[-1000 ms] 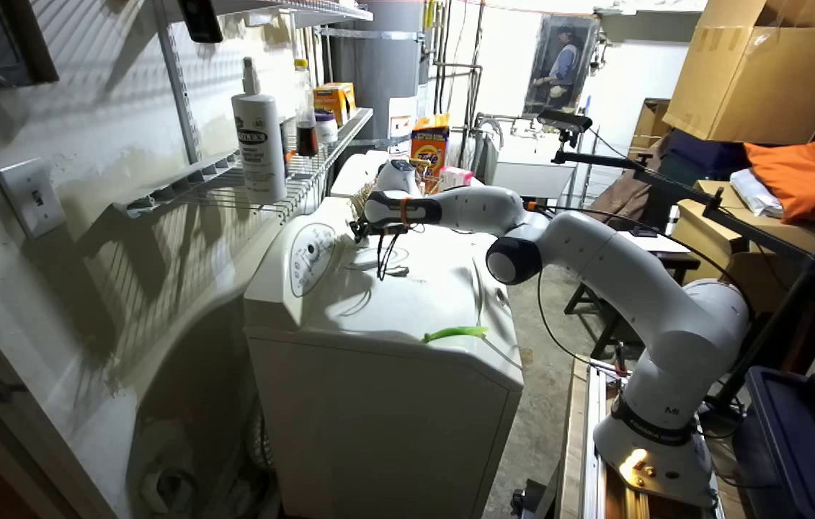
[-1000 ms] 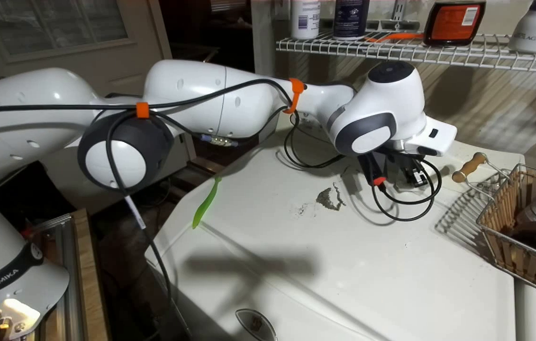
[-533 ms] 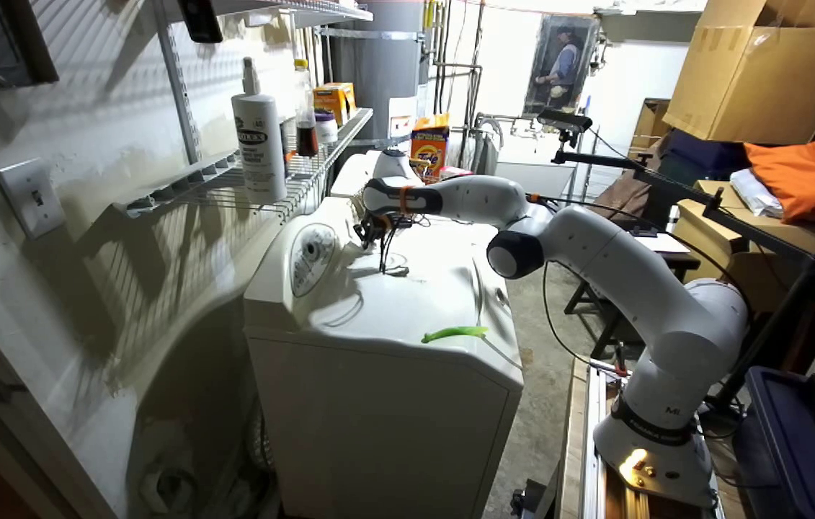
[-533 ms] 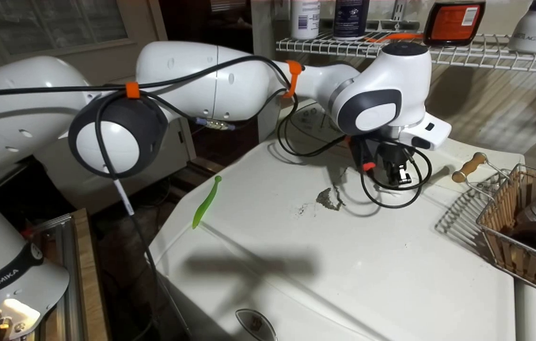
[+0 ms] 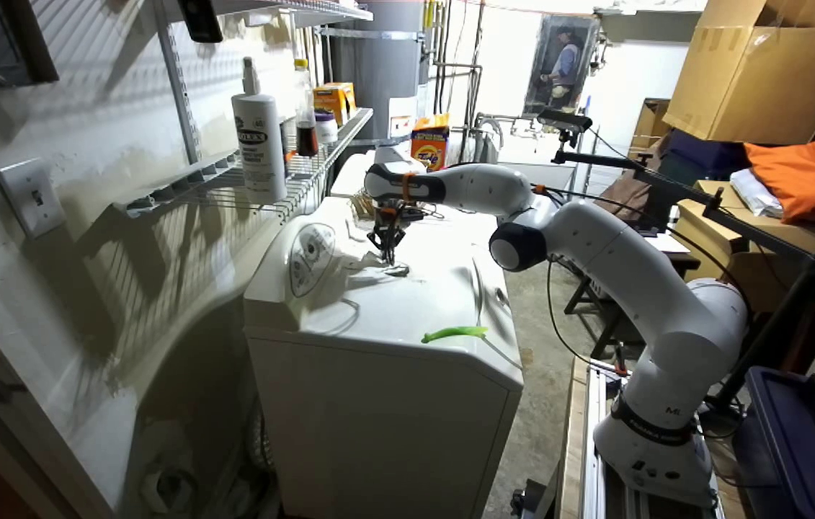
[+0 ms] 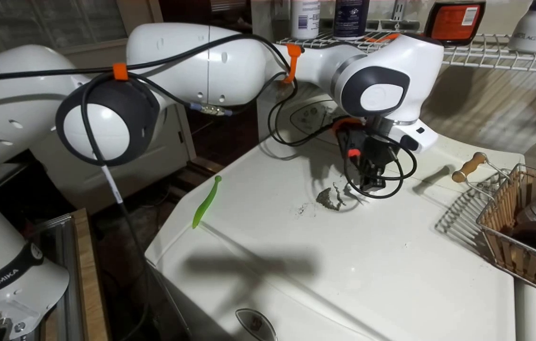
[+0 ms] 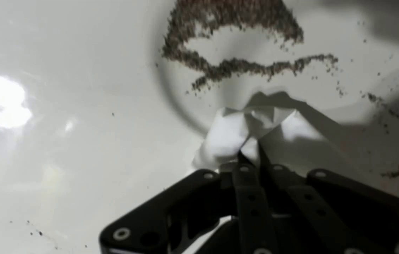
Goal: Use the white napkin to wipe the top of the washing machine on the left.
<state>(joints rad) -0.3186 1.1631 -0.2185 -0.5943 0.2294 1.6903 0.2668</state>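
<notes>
The white napkin point(image 7: 225, 135) is crumpled and shows in the wrist view, pinched at the tips of my gripper point(image 7: 252, 160). My gripper is shut on it. The napkin spreads out ahead of the fingertips just below a patch of dark crumbs point(image 7: 234, 67); whether it presses on the lid I cannot tell. The washing machine point(image 5: 378, 404) is a large white box with a flat lid point(image 6: 343, 265). In both exterior views my gripper point(image 5: 388, 257) points down over the lid, beside the crumbs point(image 6: 327, 199). In an exterior view cables partly cover my gripper point(image 6: 373, 182).
A green strip point(image 5: 454, 333) lies on the lid's edge. A wire basket point(image 6: 500, 227) with a wooden handle stands on the machine. The raised control panel point(image 5: 312, 252) and a wire shelf point(image 6: 391, 45) with bottles run along the wall. Loose cables point(image 6: 412, 166) hang around the gripper.
My gripper has moved away from the rear panel side toward the crumbs. The hand has turned to point more straight down, and the forearm and elbow have risen. The washing machine and green strip have stayed put.
</notes>
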